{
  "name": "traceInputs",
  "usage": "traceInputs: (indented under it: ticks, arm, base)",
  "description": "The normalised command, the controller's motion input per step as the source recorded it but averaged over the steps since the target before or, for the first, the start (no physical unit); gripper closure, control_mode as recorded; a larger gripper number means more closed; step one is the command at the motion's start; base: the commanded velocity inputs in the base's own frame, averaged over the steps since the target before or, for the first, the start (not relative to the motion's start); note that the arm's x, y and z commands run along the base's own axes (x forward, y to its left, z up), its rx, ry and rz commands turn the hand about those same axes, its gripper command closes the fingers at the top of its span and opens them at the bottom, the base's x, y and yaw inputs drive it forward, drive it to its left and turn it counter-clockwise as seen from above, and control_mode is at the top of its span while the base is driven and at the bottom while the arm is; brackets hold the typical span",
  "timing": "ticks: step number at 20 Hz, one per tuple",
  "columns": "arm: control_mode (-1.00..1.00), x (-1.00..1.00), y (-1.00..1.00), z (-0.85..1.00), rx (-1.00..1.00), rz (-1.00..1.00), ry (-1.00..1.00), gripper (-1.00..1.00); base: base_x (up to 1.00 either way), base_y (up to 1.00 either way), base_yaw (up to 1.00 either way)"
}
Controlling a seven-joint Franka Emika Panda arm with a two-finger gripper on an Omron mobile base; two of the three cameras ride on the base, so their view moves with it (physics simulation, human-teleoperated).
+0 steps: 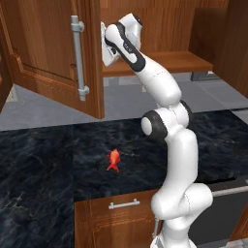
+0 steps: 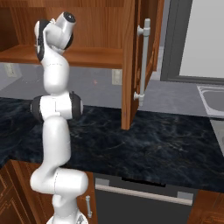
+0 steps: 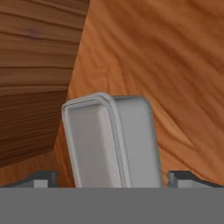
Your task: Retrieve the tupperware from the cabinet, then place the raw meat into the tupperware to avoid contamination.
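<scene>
The tupperware [image 3: 109, 140], a pale grey shallow container, stands on the wooden shelf close in front of the hand, rim turned left in the hand view. My gripper [image 3: 113, 180] is open, one dark fingertip [image 3: 43, 179] on each side of the container and a small gap to it. The arm reaches up into the cabinet [image 1: 48, 53], whose doors hang open, and the hand [image 1: 107, 43] is at the shelf [image 1: 179, 60]. The raw meat [image 1: 113, 160], a small orange-red lump, lies on the dark counter [image 1: 38, 164] below, left of the arm.
One open cabinet door [image 2: 135, 57] with a long silver handle [image 2: 143, 61] hangs to the right of the arm. A drawer front with a short handle [image 1: 123, 204] sits under the counter. A sink [image 2: 212, 98] is at the far right.
</scene>
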Motion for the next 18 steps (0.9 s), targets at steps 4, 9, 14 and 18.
traceInputs:
  ticks: [4, 9, 14, 18]
  arm:
    - [-1.00, 0.30, 0.18, -0.30, -0.10, 0.00, 0.01, -1.00]
    - [-1.00, 0.29, 0.19, -0.23, -0.05, 0.00, 0.00, -1.00]
    - [-1.00, 0.30, 0.14, -0.17, -0.01, 0.00, 0.00, -1.00]
    - [-1.00, 0.18, 0.10, -0.21, 0.00, 0.00, 0.05, 1.00]
  base:
    - [0.00, 0.00, 0.00]
    - [0.00, 0.00, 0.00]
    - [0.00, 0.00, 0.00]
    - [0.00, 0.00, 0.00]
